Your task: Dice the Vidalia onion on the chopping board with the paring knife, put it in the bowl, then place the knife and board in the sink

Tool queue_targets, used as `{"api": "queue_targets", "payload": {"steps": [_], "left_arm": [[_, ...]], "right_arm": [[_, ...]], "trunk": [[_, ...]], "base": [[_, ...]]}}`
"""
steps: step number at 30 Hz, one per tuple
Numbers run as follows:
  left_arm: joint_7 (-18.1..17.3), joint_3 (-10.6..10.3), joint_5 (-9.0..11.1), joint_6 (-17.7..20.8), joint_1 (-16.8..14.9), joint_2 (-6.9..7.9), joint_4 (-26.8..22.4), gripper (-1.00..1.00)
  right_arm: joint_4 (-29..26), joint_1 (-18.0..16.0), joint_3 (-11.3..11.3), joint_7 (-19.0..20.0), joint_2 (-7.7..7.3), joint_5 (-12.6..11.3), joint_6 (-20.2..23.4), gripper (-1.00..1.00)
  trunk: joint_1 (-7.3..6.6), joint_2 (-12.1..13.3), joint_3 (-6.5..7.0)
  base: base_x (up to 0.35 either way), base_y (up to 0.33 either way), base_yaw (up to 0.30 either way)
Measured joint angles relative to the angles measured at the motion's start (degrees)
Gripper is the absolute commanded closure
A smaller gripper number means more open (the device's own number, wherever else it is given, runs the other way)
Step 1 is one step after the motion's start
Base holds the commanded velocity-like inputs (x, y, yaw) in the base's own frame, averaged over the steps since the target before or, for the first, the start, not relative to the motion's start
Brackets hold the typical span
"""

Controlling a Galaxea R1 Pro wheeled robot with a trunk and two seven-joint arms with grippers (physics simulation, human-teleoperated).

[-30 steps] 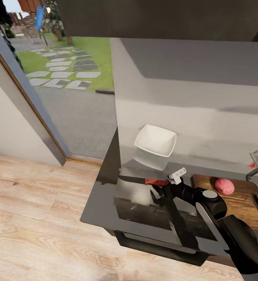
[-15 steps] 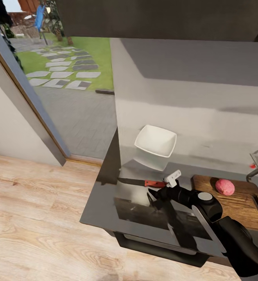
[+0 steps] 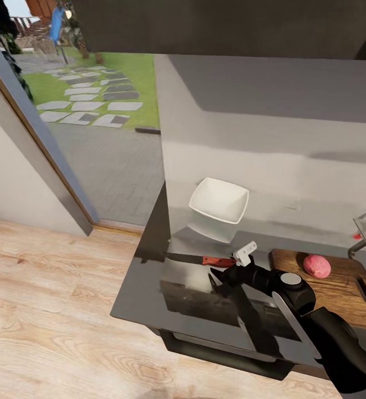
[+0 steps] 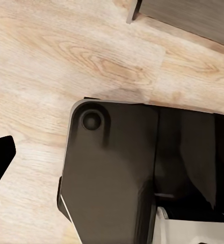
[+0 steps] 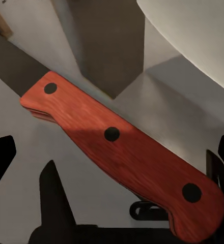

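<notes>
Paring knife [image 3: 197, 259] flat on the glossy countertop [image 3: 144, 288], red-orange handle [image 5: 124, 152] with 3 dark rivets pointing toward the chopping board [image 3: 327, 288]. Right gripper [image 3: 223, 277] spread wide just beside the handle, fingers [image 5: 1, 157] on either side, not yet touching. Vidalia onion [image 3: 316, 265] resting on the board. White bowl [image 3: 218, 200] behind the knife. Left gripper: empty.

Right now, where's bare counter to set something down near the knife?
Free: the countertop strip between the paring knife and the front edge, and the board end left of the Vidalia onion. Crowded: between the knife handle and the chopping board, where the right gripper hangs open; the bowl stands just behind.
</notes>
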Motion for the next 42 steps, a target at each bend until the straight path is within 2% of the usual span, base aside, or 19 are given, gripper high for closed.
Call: {"api": "queue_targets", "payload": {"steps": [4, 8, 11, 19, 42], "left_arm": [[0.0, 0.0, 0.0, 0.0, 0.0, 0.01, 0.0, -1.00], [-0.1, 0.0, 0.0, -0.1, 0.0, 0.04, 0.0, -1.00], [-0.1, 0.0, 0.0, -0.1, 0.0, 0.04, -0.1, -1.00], [-0.1, 0.0, 0.0, -0.1, 0.0, 0.05, -0.1, -1.00], [-0.1, 0.0, 0.0, -0.1, 0.0, 0.04, 0.0, -1.00]], "right_arm": [[0.0, 0.0, 0.0, 0.0, 0.05, 0.1, 0.0, -1.00], [0.0, 0.0, 0.6, 0.0, 1.12, 1.0, 0.0, -1.00], [0.0, 0.0, 0.6, 0.0, 1.19, 1.2, 0.0, -1.00], [0.0, 0.0, 0.8, 0.3, 1.05, 3.9, -0.1, -1.00], [-0.8, 0.0, 0.8, 0.4, 1.10, 4.6, -0.2, -1.00]], "trunk": [[0.00, 0.0, 0.00], [0.00, 0.0, 0.00], [0.00, 0.0, 0.00], [0.00, 0.0, 0.00], [-0.02, 0.0, -0.99]], "base": [[0.000, -0.001, 0.000], [0.000, 0.000, 0.000], [0.000, 0.000, 0.000], [0.000, 0.000, 0.000], [0.000, 0.000, 0.000]]}}
